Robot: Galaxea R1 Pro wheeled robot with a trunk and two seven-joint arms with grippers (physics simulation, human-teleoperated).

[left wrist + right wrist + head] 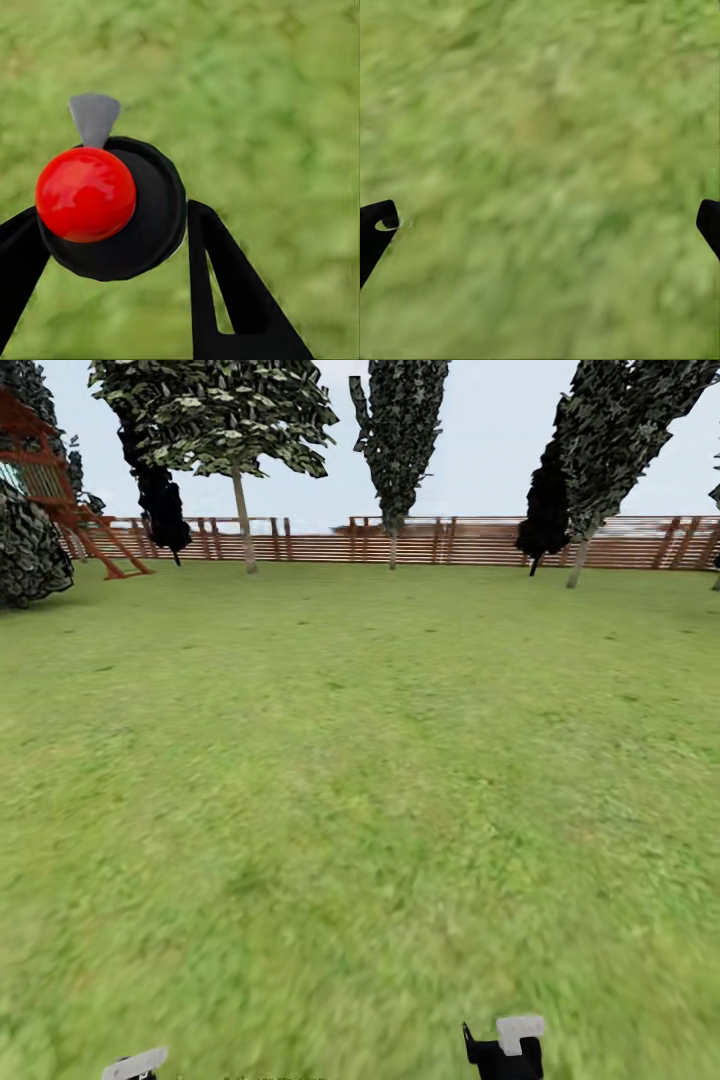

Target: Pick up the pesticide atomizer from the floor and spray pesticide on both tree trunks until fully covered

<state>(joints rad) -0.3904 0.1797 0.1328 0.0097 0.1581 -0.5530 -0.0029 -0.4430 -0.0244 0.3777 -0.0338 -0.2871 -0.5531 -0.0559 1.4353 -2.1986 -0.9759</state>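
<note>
The pesticide atomizer [146, 225] is a round black body with a glossy red cap [85, 193] and a grey nozzle [94, 118]. My left gripper [112, 214] is shut on it, one black finger on each side, above blurred grass. My right gripper [544, 221] is open with only lawn between its tips. In the head view both grippers peek in at the bottom edge, left [135, 1064] and right [505, 1048]. A broad-crowned, lighter-leaved tree [215, 410] stands far off by the fence; I cannot tell whether it is one of the task's trees. No pesticide cloud is visible.
Open green lawn [360, 780] runs ahead to a reddish-brown slat fence [470, 542]. Dark narrow trees [400, 430] with thin trunks stand along it, one leaning [610, 440] at the right. A red wooden play structure [60, 500] and a dark bush [30, 555] are at the far left.
</note>
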